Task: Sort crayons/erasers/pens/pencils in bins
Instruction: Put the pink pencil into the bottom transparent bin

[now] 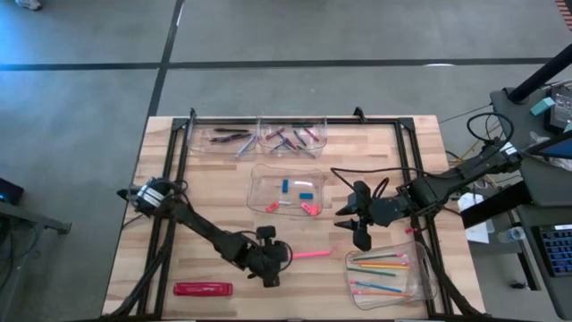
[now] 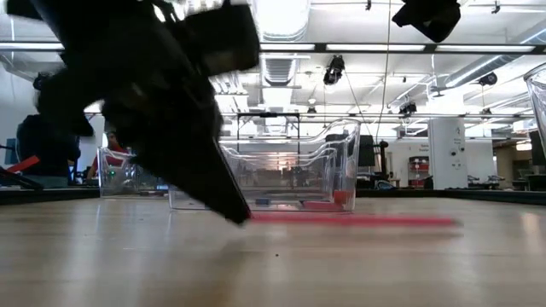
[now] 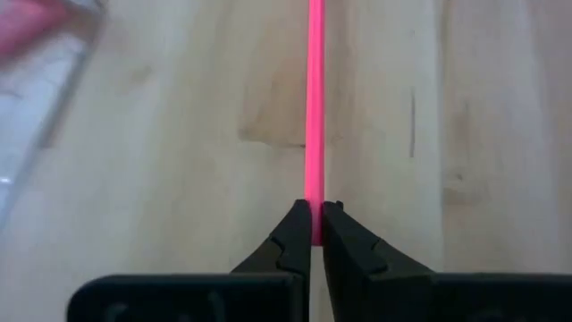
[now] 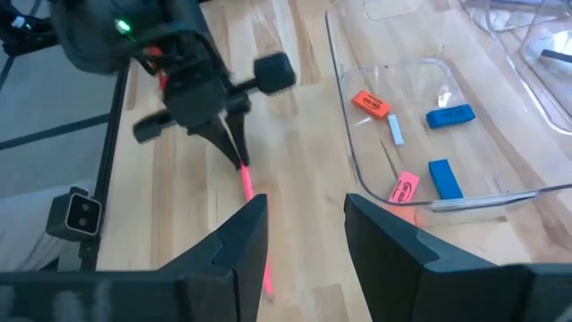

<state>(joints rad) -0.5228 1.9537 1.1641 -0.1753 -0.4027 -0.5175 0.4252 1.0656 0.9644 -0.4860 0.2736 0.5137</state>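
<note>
A pink pencil (image 1: 313, 254) lies along the near middle of the table, with my left gripper (image 1: 288, 256) shut on its left end. It runs straight away from the fingers in the left wrist view (image 3: 315, 107). My right gripper (image 1: 357, 222) hangs open above the table to the right of the clear bin (image 1: 259, 183) that holds blue and pink erasers (image 4: 444, 116), and nothing is between its fingers (image 4: 304, 233). Several pencils (image 1: 380, 264) lie in the near right bin (image 1: 427, 268). Pens and crayons lie in the two far bins (image 1: 293, 136). My left gripper pinches the pink pencil's left end (image 3: 315, 228) between its two fingertips. The fingers slant down from the table's left and lie along the pencil, which points on toward the right. The pencil looks about level (image 2: 358, 220). Whether it is clear of the table I cannot tell.
A long red flat pack (image 1: 203, 288) lies near the front edge, left of my left gripper. Black frame rails (image 1: 183, 152) run along the table's left, right and far sides. Bare wood lies between the pencil and the eraser bin.
</note>
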